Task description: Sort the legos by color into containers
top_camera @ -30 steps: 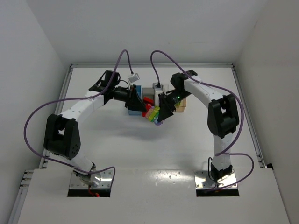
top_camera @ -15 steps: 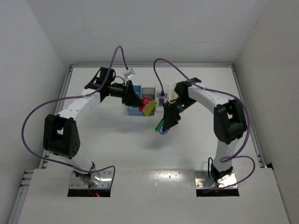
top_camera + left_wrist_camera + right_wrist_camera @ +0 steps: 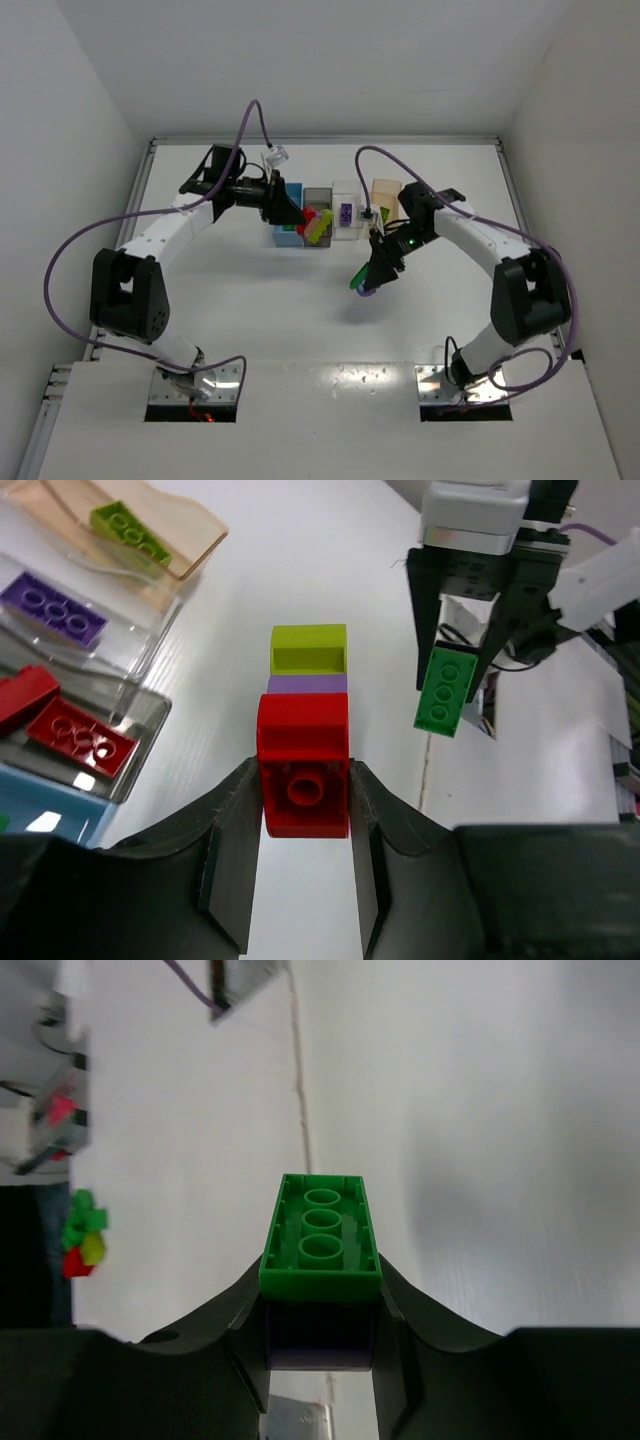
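My left gripper (image 3: 303, 780) is shut on a stack of red (image 3: 303, 765), purple (image 3: 307, 684) and lime-yellow (image 3: 309, 647) legos. It holds the stack in the air just in front of the bins (image 3: 313, 224). My right gripper (image 3: 320, 1300) is shut on a green lego (image 3: 321, 1238) with a dark purple lego (image 3: 320, 1335) under it, above the table to the right of the left gripper (image 3: 362, 280). The blue bin (image 3: 289, 207), dark grey bin (image 3: 150, 715), clear bin (image 3: 150, 645) and pale orange bin (image 3: 195, 525) stand in a row.
The grey bin holds red bricks (image 3: 78, 735), the clear bin a purple brick (image 3: 52, 610) and the orange bin a lime brick (image 3: 130, 532). White walls enclose the table. Purple cables loop over both arms.
The two grippers were together on one multicoloured stack; it has come apart. My right gripper has moved right and nearer with the green and purple piece. The left keeps the red, purple and lime part.
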Controlling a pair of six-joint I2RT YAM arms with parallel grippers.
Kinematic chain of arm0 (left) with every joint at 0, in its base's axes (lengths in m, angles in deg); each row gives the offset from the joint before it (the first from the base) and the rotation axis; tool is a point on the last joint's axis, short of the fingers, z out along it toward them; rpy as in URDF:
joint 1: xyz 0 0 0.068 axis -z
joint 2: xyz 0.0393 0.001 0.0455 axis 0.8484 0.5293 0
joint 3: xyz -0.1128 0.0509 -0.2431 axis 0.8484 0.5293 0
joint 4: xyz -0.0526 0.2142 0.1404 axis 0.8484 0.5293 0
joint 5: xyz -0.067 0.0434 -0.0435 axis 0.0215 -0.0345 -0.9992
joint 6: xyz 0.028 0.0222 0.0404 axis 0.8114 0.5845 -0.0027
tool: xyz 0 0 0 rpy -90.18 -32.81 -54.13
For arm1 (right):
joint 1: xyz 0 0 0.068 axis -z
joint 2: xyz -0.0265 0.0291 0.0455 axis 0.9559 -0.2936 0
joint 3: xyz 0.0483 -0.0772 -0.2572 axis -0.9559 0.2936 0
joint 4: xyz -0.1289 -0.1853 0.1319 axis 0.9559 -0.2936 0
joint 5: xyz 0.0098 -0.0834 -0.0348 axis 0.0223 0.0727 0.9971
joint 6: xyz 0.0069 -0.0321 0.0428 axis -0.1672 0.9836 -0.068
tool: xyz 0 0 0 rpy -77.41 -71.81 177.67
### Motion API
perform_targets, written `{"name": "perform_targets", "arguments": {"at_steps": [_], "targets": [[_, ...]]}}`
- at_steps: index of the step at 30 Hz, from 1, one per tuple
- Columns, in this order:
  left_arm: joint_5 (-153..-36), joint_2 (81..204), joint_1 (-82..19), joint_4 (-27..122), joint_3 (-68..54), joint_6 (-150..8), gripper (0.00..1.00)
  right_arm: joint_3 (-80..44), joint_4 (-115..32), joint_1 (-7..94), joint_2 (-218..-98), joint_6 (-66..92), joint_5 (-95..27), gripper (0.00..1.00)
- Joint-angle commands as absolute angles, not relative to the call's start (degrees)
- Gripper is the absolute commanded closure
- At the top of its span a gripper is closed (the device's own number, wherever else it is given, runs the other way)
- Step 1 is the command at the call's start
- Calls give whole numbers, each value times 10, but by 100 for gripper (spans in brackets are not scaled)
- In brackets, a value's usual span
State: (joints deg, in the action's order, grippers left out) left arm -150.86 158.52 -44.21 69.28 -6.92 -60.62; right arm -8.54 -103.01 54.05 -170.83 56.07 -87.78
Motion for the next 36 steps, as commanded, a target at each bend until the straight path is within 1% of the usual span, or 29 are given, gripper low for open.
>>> {"name": "perform_targets", "arguments": {"at_steps": [1,2,5,7,10,12,16,17,18,21,26,27,29,30,31,33,35,36], "targets": [[-1457,1519,-437,671,-36,-604,88,-28,-854,540,-1633,423,-791,94],[-1433,1507,-437,671,-14,-604,88,2,-797,540,-1616,378,-769,94],[-1360,1459,-408,671,38,-604,88,31,-732,540,-1556,342,-714,94],[-1335,1437,-378,671,71,-604,88,36,-732,540,-1541,342,-714,94],[-1299,1420,-329,671,138,-599,88,9,-762,540,-1541,355,-727,94],[-1249,1414,-299,671,164,-599,88,-5,-775,540,-1541,355,-732,94],[-1150,1421,-263,663,191,-607,88,-5,-775,546,-1536,344,-719,94],[-1102,1429,-255,656,191,-614,85,-5,-769,546,-1530,344,-711,94],[-1083,1436,-242,655,201,-620,85,-5,-769,546,-1530,338,-711,94],[-1027,1447,-217,640,214,-627,84,-5,-769,546,-1518,333,-700,94],[-976,1489,-161,626,208,-632,81,0,-769,551,-1505,333,-688,94],[-969,1501,-161,626,202,-632,73,0,-769,556,-1505,333,-688,94],[-969,1513,-149,626,196,-637,63,0,-769,556,-1505,333,-688,94],[-969,1513,-149,626,190,-637,50,0,-774,556,-1505,333,-688,94],[-975,1520,-149,626,190,-637,44,0,-774,561,-1500,333,-693,94],[-981,1520,-149,626,184,-643,36,5,-774,561,-1500,338,-698,94],[-981,1505,-149,626,184,-643,35,5,-779,561,-1500,338,-704,94],[-988,1497,-149,626,184,-643,32,11,-779,561,-1500,344,-704,94]]}}
